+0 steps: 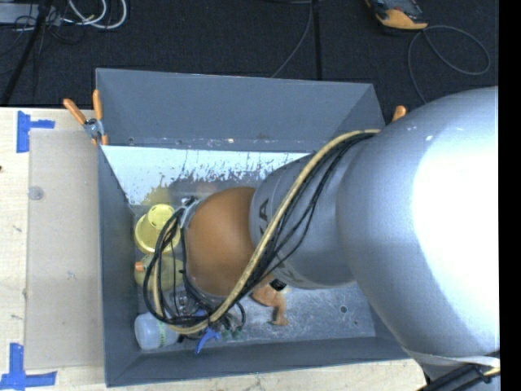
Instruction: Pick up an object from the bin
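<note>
Wrist [216, 239] low in bin [236, 112] beside yellow cup [155, 225].

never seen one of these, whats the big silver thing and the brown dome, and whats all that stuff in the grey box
The big silver shape is a robot arm reaching in from the right. The one camera looks down on it from above and a little to one side. The brown-orange dome is a cover on the arm's wrist, and the cables looped over it also belong to the robot. Under the dome, the gripper is down in the left part of the grey metal bin. Nearby lie a yellow cup-like thing, a pale bottle-like thing, a small blue piece and a small orange thing. The dome hides whether anything is held.
</note>
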`<state>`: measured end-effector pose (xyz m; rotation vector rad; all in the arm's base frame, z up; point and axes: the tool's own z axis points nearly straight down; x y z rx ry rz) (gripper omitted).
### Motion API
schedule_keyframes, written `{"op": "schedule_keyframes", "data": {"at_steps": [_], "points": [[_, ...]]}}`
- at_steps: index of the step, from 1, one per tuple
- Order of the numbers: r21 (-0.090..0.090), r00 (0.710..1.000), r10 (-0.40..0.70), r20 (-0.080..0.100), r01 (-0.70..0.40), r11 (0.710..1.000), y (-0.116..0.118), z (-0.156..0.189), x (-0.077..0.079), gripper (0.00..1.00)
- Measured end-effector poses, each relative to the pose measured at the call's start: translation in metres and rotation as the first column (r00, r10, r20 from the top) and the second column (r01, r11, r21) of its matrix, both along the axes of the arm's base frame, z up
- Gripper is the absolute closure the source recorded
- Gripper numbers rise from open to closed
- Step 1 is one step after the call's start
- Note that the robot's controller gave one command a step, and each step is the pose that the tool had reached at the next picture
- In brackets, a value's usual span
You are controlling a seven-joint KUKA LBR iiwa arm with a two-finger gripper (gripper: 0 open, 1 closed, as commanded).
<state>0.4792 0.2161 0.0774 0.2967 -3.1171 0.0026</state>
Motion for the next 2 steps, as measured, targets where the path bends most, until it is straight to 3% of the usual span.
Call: {"op": "schedule_keyframes", "data": {"at_steps": [2], "points": [[0.004, 1.000, 0.000, 0.007, 0.000, 1.000, 0.0012, 0.0190, 0.0023, 1.00]]}}
